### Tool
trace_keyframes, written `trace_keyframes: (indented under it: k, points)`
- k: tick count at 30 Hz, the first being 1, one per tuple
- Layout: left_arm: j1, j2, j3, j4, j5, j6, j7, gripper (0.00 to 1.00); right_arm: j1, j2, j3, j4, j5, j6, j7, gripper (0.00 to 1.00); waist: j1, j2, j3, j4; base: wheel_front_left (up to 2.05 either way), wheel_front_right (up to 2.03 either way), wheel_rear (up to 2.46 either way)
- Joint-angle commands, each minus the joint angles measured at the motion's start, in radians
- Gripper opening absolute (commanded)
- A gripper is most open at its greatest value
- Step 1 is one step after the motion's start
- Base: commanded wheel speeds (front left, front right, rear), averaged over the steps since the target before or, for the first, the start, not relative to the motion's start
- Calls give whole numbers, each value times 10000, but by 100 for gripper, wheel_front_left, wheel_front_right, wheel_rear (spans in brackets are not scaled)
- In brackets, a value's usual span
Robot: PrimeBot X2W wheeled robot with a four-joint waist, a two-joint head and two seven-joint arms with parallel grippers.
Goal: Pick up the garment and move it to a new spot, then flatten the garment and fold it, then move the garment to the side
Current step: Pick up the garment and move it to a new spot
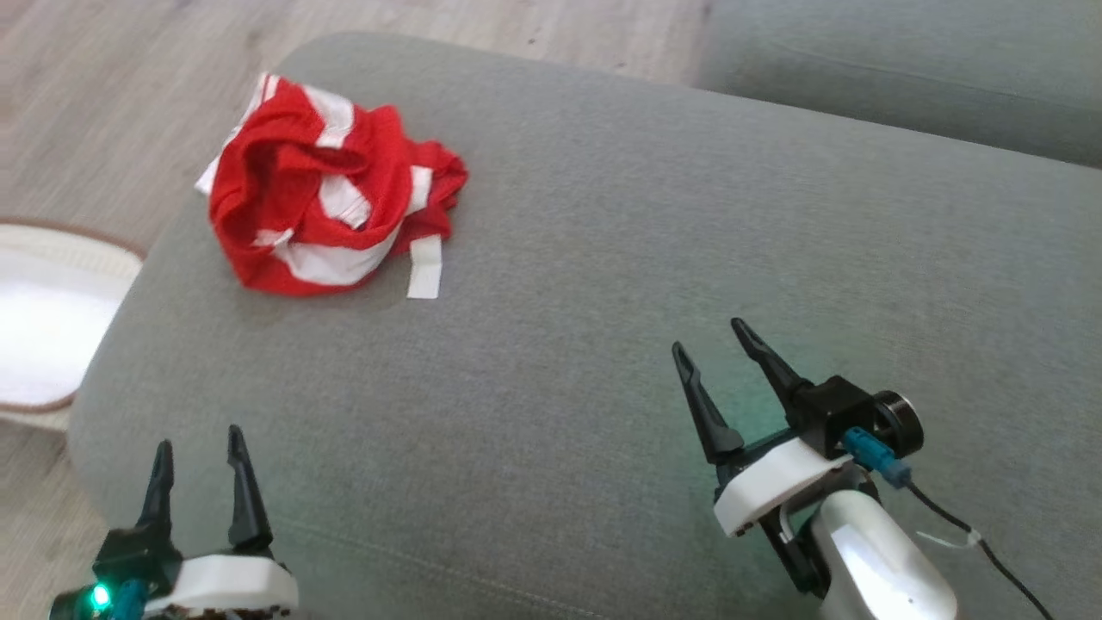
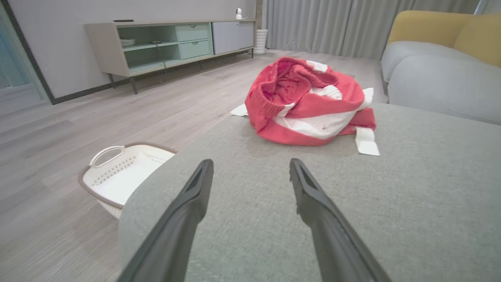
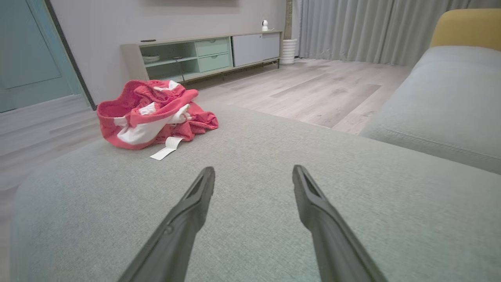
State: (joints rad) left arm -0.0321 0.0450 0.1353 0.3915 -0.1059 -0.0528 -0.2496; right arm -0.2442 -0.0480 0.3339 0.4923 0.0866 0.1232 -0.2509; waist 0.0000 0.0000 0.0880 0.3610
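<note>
Head view: the garment (image 1: 331, 189) lies crumpled at the far left corner of the cushion (image 1: 560, 258). The left gripper (image 1: 199, 437) and right gripper (image 1: 708, 335) hover over the cushion's near side, both spread wide and empty.
Left wrist view: the left gripper (image 2: 251, 160) gapes over the cushion, the garment (image 2: 309, 103) ahead.
Right wrist view: the right gripper (image 3: 253, 167) is spread, holding nothing, with the garment (image 3: 152, 113) at the cushion's far left.

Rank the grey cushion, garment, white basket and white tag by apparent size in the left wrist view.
1. grey cushion, largest
2. garment
3. white basket, partly hidden behind the cushion, so less sure
4. white tag, smallest
</note>
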Motion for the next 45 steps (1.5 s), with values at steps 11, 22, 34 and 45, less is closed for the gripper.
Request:
trace_keyframes:
  k: [11,22,34,45]
  points:
    - [-1052,54,780,261,-418,-587,-122,100,-689,-22,87,-62,-288,75,-109,100,0,0,875,-149,0,0,0]
    - [-2811,1066,481,599,-929,-773,-122,100,-979,-150,-216,-158,-574,75,-109,100,0,0,1977,-563,0,0,0]
    - [-6548,3859,-1772,3152,-2836,-777,-122,100,-1914,-409,-198,-971,-818,75,-109,100,0,0,3612,-1633,0,0,0]
    - [-8206,4703,-2900,5443,-4073,-778,622,100,-2305,-399,-17,-1436,-876,75,-109,100,0,0,4316,-2305,0,0,0]
